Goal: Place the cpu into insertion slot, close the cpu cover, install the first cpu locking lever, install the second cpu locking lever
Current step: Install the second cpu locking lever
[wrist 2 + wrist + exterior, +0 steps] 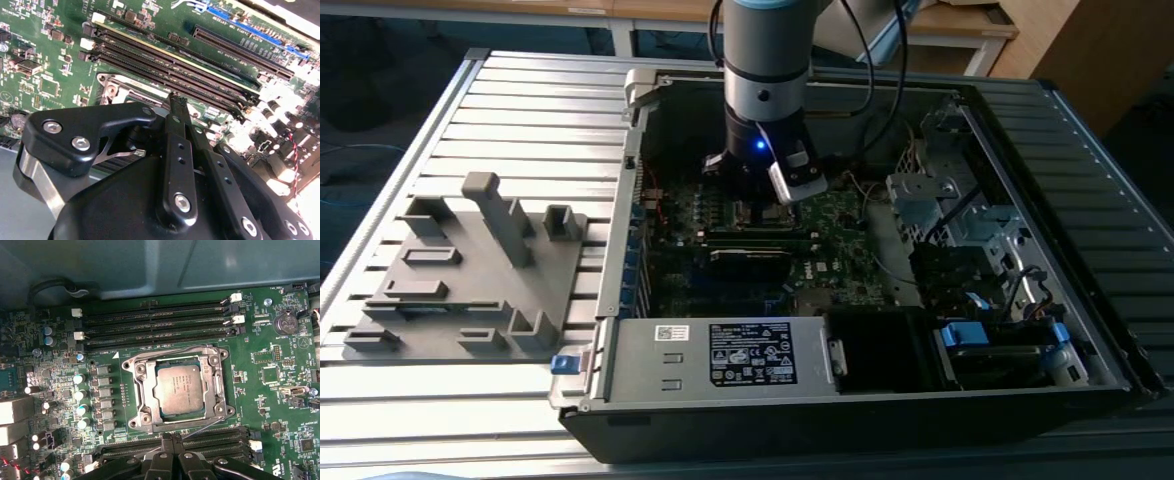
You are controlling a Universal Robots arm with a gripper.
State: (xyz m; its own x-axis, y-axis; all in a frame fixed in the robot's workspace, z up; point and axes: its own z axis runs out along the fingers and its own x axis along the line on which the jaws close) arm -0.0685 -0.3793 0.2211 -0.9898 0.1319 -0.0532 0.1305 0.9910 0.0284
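Note:
In the first wrist view the cpu (179,389), a square chip with a silver-grey top, lies flat in the insertion slot (131,424). The silvery cpu cover (141,390) lies down around it, framing the chip. A thin wire locking lever (202,428) slants away from the socket's near edge, starting right at my fingertips. My gripper (172,438) is shut, its black fingers pressed together at that edge. In the second wrist view the gripper (176,100) tip sits at the socket's metal border (112,90). In the exterior view the gripper (765,205) points down at the green motherboard (834,215).
Long black memory slots (155,320) run on both sides of the socket, and the near bank (220,439) is beside my fingers. Small capacitors (80,395) stand beside the socket. The open computer case (627,95) walls the board in. A grey fixture (467,270) lies at the exterior view's left.

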